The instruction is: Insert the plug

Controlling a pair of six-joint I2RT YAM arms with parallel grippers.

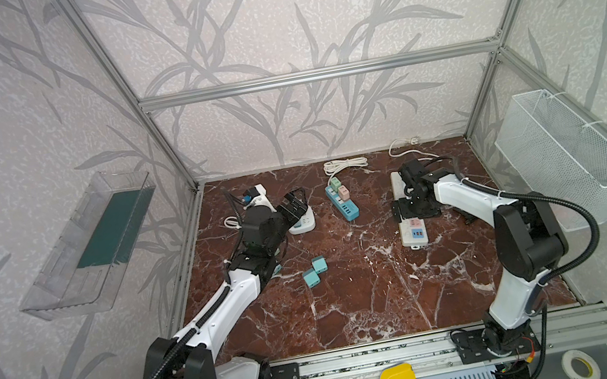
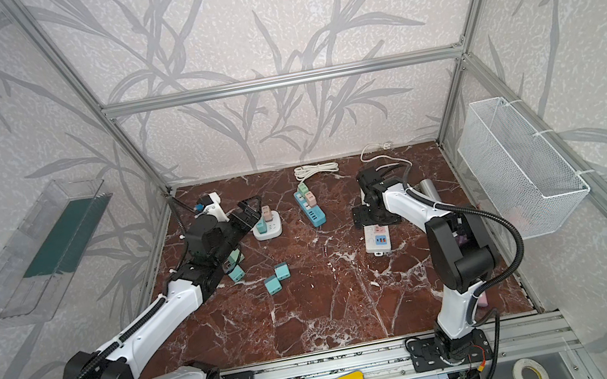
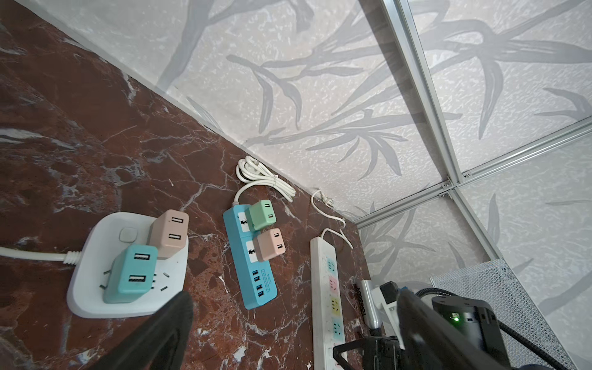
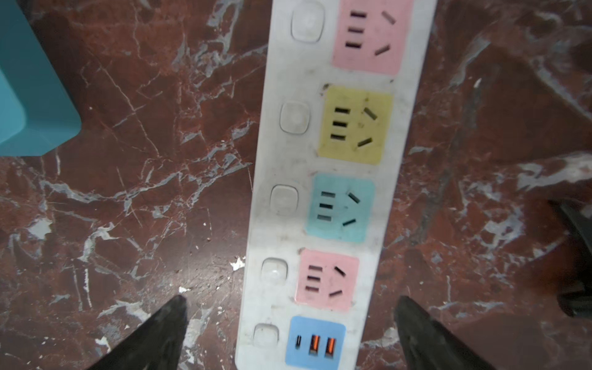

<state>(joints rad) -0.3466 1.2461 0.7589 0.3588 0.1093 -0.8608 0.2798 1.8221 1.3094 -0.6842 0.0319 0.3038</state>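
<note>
Nearest, loose teal plugs (image 1: 315,272) lie together on the table (image 1: 356,307), touched by neither hand. The step, I judge, is gripping the long white strip with the right hand: pinch it by its long sides. Farther back, the right hand (image 4: 291,302) hangs spread and empty over the long white strip (image 4: 288,166) — the left hand (image 1: 296,208), likewise spread and empty, is beside the round strip (image 3: 96,298).
</note>
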